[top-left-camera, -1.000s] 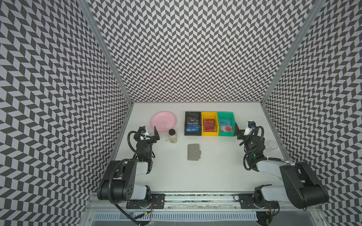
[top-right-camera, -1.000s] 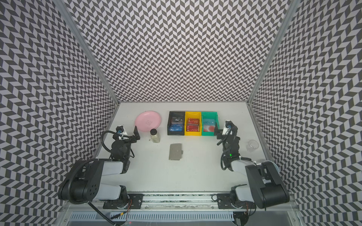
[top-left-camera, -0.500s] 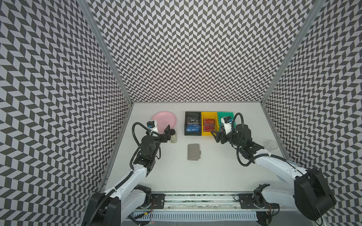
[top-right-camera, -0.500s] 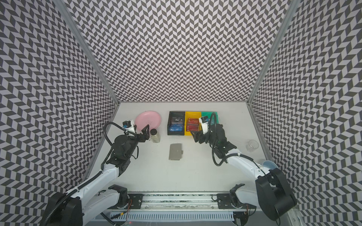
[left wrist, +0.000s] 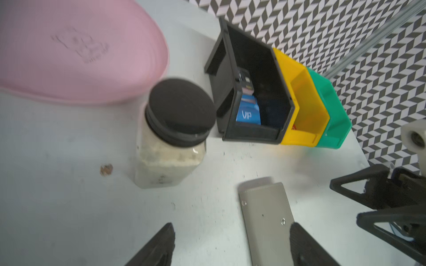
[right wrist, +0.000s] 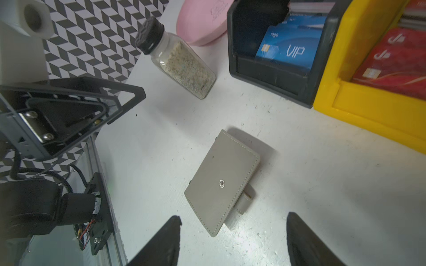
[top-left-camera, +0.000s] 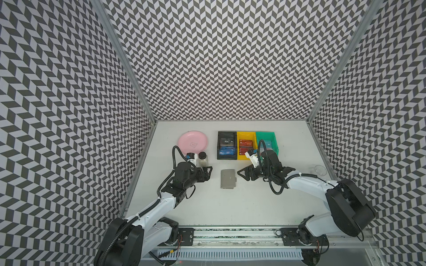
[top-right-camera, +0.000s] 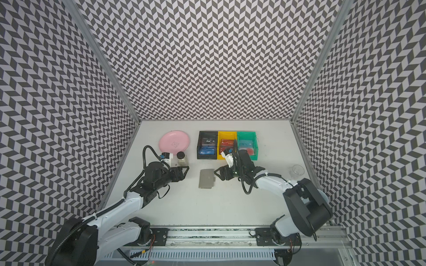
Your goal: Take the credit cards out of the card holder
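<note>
Card holder closed — inside hidden; green bin half-covered.

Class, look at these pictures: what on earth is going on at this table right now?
Two robot arms flank a flat grey booklet-style card holder that lies shut on the white table. The left gripper and the right gripper hover on either side of it, jaws open, neither gripping it. No card is out of it yet. Behind stand a black plastic bin, a yellow plastic bin and a green plastic bin with loose cards inside.
</note>
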`<state>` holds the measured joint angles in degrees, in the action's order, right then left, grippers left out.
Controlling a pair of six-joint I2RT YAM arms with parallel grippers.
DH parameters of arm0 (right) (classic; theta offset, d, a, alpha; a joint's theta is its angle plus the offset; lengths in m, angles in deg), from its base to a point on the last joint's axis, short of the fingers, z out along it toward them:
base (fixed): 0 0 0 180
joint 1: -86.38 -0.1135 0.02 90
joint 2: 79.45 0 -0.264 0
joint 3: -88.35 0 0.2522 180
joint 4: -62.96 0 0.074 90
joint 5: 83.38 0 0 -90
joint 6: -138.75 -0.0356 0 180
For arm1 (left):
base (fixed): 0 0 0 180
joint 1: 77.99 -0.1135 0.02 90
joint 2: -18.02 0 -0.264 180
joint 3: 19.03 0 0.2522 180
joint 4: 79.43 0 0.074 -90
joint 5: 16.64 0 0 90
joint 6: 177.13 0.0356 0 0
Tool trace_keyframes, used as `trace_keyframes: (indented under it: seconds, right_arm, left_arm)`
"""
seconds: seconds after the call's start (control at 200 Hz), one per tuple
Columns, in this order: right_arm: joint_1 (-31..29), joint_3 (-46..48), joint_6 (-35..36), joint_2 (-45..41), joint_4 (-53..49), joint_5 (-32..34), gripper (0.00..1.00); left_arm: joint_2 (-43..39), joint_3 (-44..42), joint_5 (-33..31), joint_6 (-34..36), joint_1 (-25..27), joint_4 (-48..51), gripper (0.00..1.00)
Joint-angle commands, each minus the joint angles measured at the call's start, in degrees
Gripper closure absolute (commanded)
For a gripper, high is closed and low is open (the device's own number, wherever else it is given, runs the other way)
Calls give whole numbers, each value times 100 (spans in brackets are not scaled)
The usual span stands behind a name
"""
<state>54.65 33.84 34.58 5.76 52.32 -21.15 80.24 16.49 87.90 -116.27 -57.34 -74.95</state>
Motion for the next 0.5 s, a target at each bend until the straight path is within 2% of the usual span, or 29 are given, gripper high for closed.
trace_keyframes:
  seconds: [0.0, 0.185, 0.31, 0.496]
  right_arm:
    - [-53, -172, -161, 182, 95, -209, 30]
    - [-69, -281, -247, 505, 206, -418, 36]
    - [-79, -337, -284, 754, 327, -569, 40]
    - [-115, -358, -371, 988, 524, -589, 41]
  left_arm:
    - [184, 216, 609, -250, 36, 280, 22]
    - [587, 118, 1304, -488, 65, -231, 32]
    - [945, 116, 1468, -510, 158, -414, 40]
    - [1304, 66, 1584, -611, 312, -742, 45]
